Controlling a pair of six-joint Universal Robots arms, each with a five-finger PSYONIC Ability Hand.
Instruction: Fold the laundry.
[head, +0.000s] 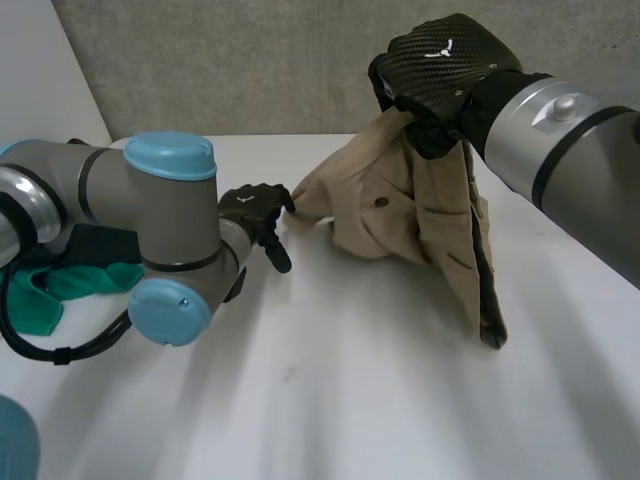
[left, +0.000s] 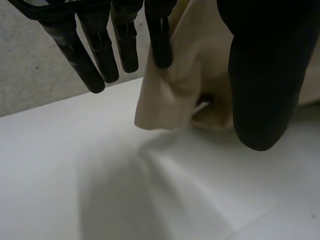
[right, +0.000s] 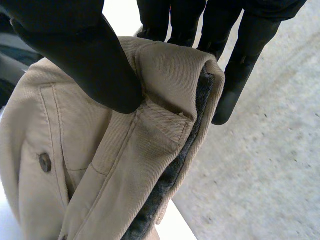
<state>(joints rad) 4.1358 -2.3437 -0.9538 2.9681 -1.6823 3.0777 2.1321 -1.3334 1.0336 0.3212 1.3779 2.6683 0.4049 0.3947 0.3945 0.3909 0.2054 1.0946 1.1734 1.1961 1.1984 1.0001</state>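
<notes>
So the right hand (head: 440, 65) is gripping the beige cotton trousers (head: 410, 210) by the waistband, dangling them onto the white table (head: 350, 400) - the left hand (head: 255, 212) is pinching a low corner. Looks like it's still at the spreading-out stage - next it's needing both hands pulling apart and laying them flat.
</notes>
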